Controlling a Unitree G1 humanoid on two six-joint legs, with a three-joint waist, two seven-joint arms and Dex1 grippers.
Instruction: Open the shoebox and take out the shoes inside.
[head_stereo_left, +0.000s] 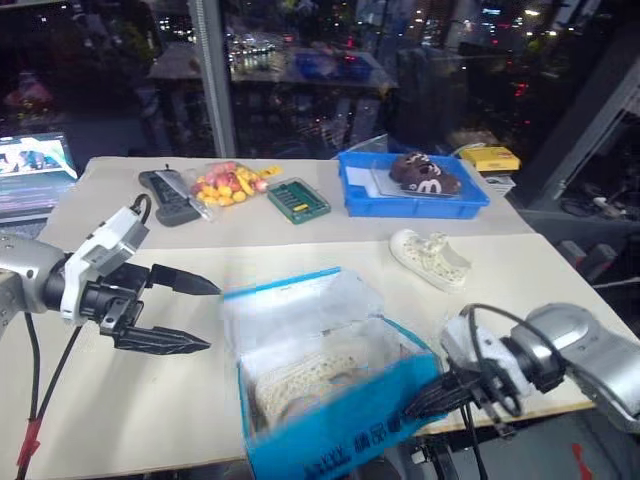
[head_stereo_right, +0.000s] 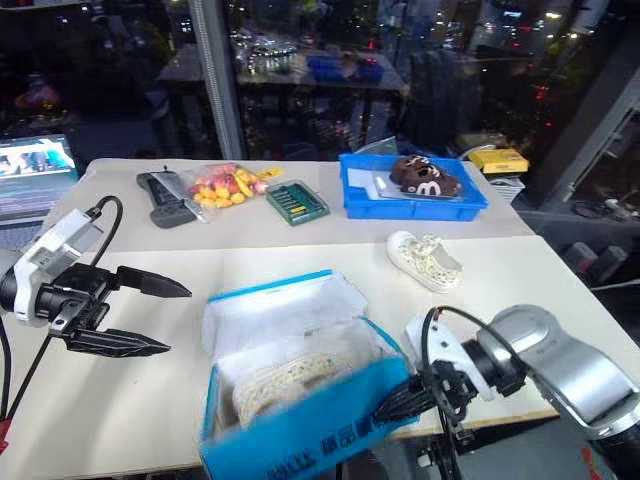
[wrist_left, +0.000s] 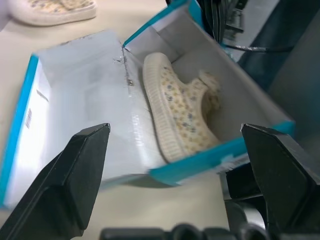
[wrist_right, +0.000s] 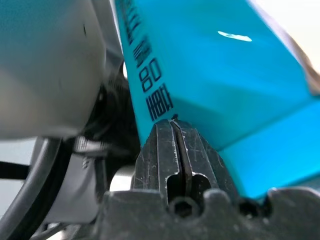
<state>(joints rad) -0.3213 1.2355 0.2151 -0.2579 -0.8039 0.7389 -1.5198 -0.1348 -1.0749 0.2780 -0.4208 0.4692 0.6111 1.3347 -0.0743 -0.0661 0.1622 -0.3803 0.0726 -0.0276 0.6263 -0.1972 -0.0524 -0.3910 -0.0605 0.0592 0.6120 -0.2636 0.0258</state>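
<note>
One sneaker (head_stereo_left: 430, 256) lies out on the bench (head_stereo_left: 300, 240); the other (wrist_left: 182, 107) lies inside the open shoebox (head_stereo_left: 330, 420). Left claw (head_stereo_left: 180, 312) hovers spread beside the lid, positioned for reaching in. Right claw (wrist_right: 175, 145), pressed together, is at the box's front corner, pushing it.

Cream tabletop (head_stereo_left: 120, 410). Behind it, a dark glass wall (head_stereo_left: 300, 60) with city-light reflections and a grey vertical mullion (head_stereo_left: 212, 75). Lit laptop screen (head_stereo_left: 35, 160) off the tabletop's far left corner.
</note>
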